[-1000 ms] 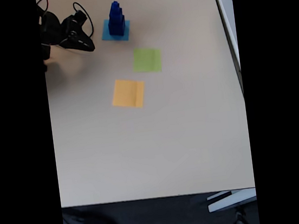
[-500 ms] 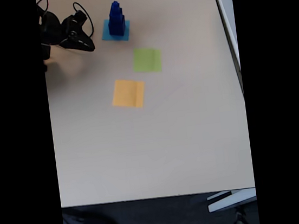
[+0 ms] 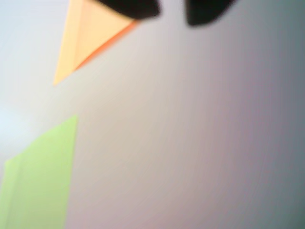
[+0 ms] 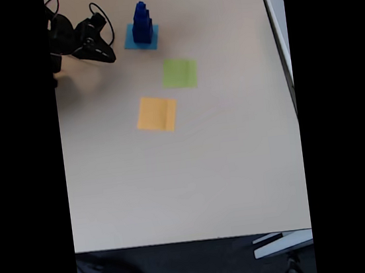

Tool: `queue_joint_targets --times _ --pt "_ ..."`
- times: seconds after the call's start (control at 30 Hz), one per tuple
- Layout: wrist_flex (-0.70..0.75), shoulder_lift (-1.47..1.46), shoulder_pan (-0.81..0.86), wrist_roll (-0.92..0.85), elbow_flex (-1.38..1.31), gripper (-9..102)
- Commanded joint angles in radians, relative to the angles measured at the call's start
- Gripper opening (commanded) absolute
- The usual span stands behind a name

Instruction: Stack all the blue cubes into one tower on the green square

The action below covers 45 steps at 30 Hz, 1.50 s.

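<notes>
In the fixed view the blue cubes stand as one stepped tower [image 4: 142, 21] on a light-blue square [image 4: 132, 41] at the table's far side. The green square [image 4: 179, 73] lies bare, below and right of the tower. My gripper [image 4: 104, 53] sits folded back to the tower's left, apart from it. In the wrist view my gripper [image 3: 171, 9] shows as two blurred dark fingertips [image 3: 133, 5] at the top edge, a small gap between them and nothing held. The green square [image 3: 38, 176] fills the lower left corner there.
An orange-yellow square [image 4: 156, 113] lies below the green one; in the wrist view that orange-yellow square [image 3: 86, 33] is at the upper left. The beige table [image 4: 194, 175] ends at a front edge near the bottom, and another tabletop [image 4: 275, 5] adjoins at the right.
</notes>
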Motion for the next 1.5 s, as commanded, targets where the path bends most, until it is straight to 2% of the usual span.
queue_joint_targets --times 0.0,0.37,0.5,0.57,0.63,0.77,0.97,1.2,1.27,1.47 --pt "0.005 0.025 -0.009 -0.008 0.006 0" --pt "0.003 0.025 -0.008 -0.005 0.006 0" --pt "-0.015 0.025 0.008 0.048 0.006 0" --pt "-0.060 0.025 0.000 0.114 0.006 0" --pt "-0.132 0.025 -0.002 0.290 0.006 0" --pt "-0.235 0.025 -0.006 0.457 0.003 0" --pt "-0.290 0.025 -0.031 0.606 -0.046 0" --pt "-0.391 0.025 -0.072 1.025 -0.063 0" --pt "-0.439 0.025 -0.084 1.098 -0.067 0" --pt "-0.454 0.026 -0.130 1.253 -0.156 0"
